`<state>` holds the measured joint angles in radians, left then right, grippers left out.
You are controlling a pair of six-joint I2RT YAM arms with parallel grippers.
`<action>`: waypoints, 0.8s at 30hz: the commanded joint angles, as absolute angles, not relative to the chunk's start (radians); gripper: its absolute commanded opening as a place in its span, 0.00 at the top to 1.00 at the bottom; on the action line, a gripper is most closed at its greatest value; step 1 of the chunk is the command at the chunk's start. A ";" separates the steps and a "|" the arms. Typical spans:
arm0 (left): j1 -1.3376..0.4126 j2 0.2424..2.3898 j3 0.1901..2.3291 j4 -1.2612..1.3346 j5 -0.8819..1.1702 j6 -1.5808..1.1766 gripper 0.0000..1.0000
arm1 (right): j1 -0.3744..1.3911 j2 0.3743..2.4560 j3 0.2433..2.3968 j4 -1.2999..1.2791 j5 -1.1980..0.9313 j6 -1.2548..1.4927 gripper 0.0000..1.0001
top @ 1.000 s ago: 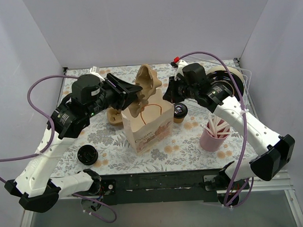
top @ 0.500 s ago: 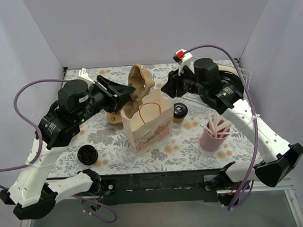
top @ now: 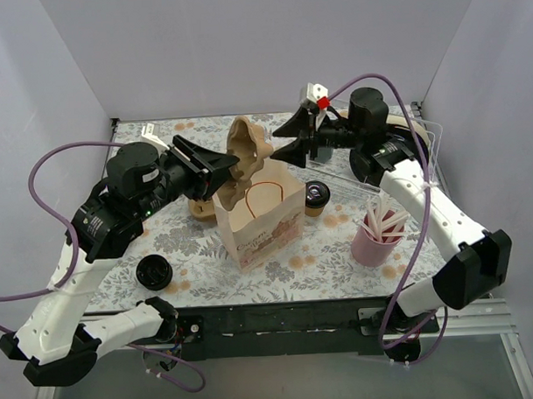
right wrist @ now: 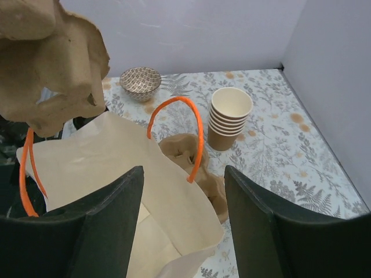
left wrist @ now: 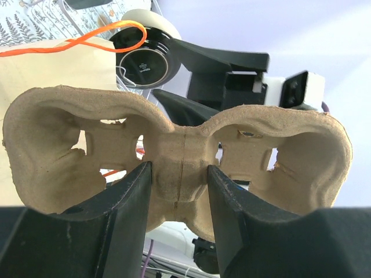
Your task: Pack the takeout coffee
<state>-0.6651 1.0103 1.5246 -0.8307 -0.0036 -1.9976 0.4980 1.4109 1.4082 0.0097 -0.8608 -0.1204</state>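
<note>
Top view: the left gripper (top: 229,176) has a pulp carrier (top: 250,146) pinched by its middle, holding it up on edge over the open mouth of the bag (top: 260,219). The left wrist cam shows it best, with both fingers (left wrist: 124,197) pressed tight on the centre strip and cup holes either side. The right gripper (top: 282,148) hangs just right of the carrier with its fingers spread wide and nothing in them. Its wrist cam looks across the open top of the bag. The coffee (top: 316,196) sits on the table (top: 339,258) right beside the bag's right side, lid on, neither gripper touching it. Further off there's a pink cup (top: 373,239) of sticks, a loose black lid (top: 153,272), a cup stack (right wrist: 231,116) and a bowl (right wrist: 141,81).
</note>
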 commanded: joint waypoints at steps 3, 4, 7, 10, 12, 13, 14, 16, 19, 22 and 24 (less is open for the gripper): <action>-0.669 0.985 1.490 -0.793 -0.002 -2.286 0.81 | 0.500 1.499 1.463 0.173 -1.049 -0.127 0.33; -0.669 0.986 1.485 -0.792 0.027 -2.293 0.81 | 0.502 1.514 1.473 0.173 -1.045 -0.126 0.33; -0.669 0.988 1.467 -0.781 0.043 -2.302 0.81 | 0.521 1.546 1.483 0.178 -1.011 -0.130 0.35; -0.669 0.980 1.437 -0.772 0.048 -2.310 0.81 | 0.540 1.584 1.506 0.193 -0.960 -0.117 0.44; -0.669 0.971 1.419 -0.752 0.041 -2.310 0.81 | 0.552 1.606 1.532 0.202 -0.925 -0.100 0.59; -0.669 0.968 1.401 -0.746 0.040 -2.310 0.81 | 0.554 1.617 1.535 0.230 -0.916 -0.071 0.82; -0.669 0.966 1.391 -0.739 0.034 -2.312 0.81 | 0.554 1.618 1.537 0.241 -0.890 -0.058 0.93; -0.669 0.966 1.372 -0.723 0.020 -2.307 0.81 | 0.557 1.605 1.536 0.244 -0.855 -0.031 0.99; -0.669 0.968 1.352 -0.693 0.012 -2.304 0.81 | 0.558 1.565 1.506 0.232 -0.767 -0.008 0.99; -0.669 0.966 1.339 -0.693 -0.023 -2.299 0.81 | 0.566 1.505 1.448 0.222 -0.675 0.054 0.99; -0.669 0.962 1.344 -0.707 -0.041 -2.293 0.81 | 0.571 1.462 1.416 0.210 -0.626 0.066 0.99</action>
